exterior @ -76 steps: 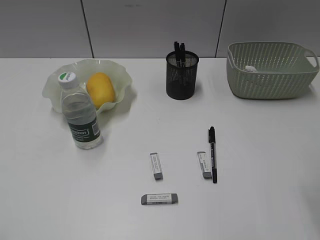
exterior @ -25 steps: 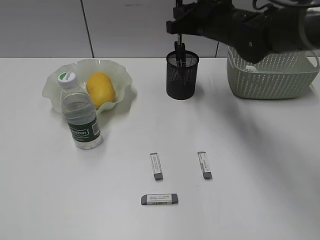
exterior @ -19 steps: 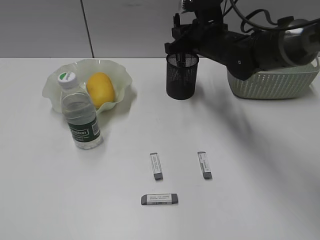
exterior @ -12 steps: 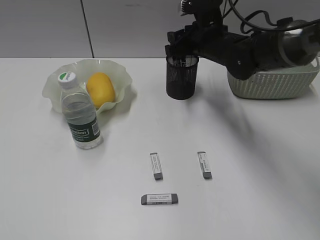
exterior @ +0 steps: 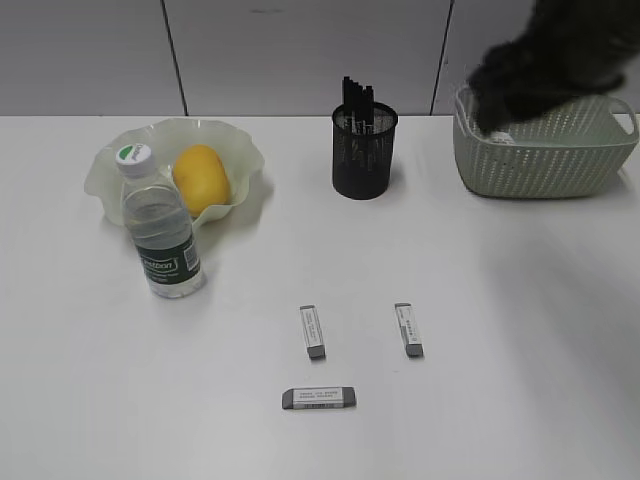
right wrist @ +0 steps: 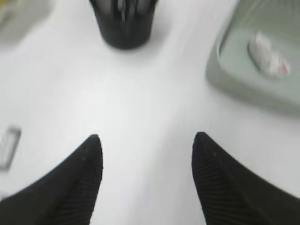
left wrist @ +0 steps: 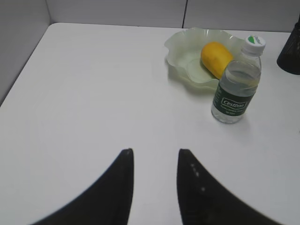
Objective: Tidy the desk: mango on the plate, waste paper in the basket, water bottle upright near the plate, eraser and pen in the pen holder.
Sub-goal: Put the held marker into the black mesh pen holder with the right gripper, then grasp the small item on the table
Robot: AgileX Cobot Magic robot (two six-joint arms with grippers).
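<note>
The mango (exterior: 201, 178) lies on the pale-green plate (exterior: 115, 160). The water bottle (exterior: 160, 232) stands upright in front of the plate. The black pen holder (exterior: 364, 152) holds several pens. Three grey erasers (exterior: 313, 331) (exterior: 408, 329) (exterior: 319, 398) lie on the desk (exterior: 520, 330). The waste paper (right wrist: 267, 57) lies in the basket (exterior: 545, 150). My right arm (exterior: 560, 55) is a dark blur above the basket. My right gripper (right wrist: 147, 138) is open and empty over bare desk. My left gripper (left wrist: 154, 152) is open and empty, well short of the bottle (left wrist: 234, 84) and mango (left wrist: 215, 58).
The right wrist view shows the pen holder (right wrist: 124, 21) ahead to the left, the basket (right wrist: 234, 79) to the right, and one eraser (right wrist: 8, 146) at the left edge. A grey panelled wall backs the desk.
The pen that lay on the desk beside the right eraser is gone from there. My right arm, over the pen holder before, has swung back right above the basket.
</note>
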